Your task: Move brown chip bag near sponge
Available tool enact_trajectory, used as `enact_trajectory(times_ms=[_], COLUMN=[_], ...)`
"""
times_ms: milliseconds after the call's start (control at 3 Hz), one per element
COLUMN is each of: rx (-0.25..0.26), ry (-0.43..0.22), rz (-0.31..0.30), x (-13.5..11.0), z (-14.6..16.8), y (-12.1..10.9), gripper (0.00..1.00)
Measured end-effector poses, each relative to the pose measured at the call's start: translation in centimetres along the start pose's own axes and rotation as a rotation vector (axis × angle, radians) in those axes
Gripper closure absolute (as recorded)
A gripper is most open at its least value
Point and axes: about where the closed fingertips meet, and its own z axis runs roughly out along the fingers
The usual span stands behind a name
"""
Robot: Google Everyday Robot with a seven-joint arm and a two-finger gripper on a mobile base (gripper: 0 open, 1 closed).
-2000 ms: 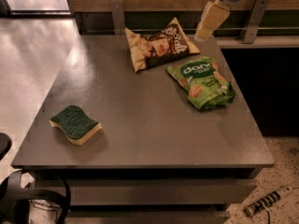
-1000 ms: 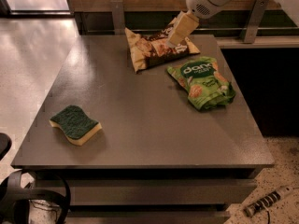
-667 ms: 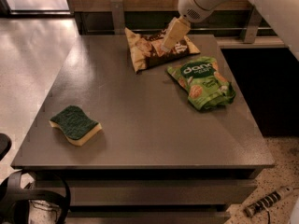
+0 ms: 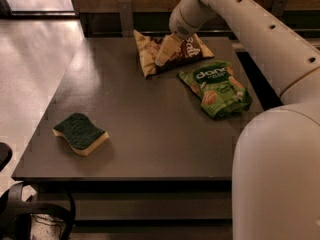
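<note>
Poised at the brown chip bag, the gripper, its grip impossible to tell, needed a firm central pinch before heading for the sponge.

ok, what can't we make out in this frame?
Camera view only:
- the brown chip bag: middle hidden under the tool, which sits over it at the far side of the table; contact unclear.
- near right table corner: covered by the robot's arm.
- the green snack bag: small print too small to read.
</note>
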Motion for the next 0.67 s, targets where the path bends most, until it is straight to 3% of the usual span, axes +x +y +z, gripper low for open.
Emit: enact_trajectory(times_ms=[667], rx=[-0.091], ry=[0.029], rz=[0.01], x=[1.2], z=[5.1], y=[1.6], gripper=[0.0])
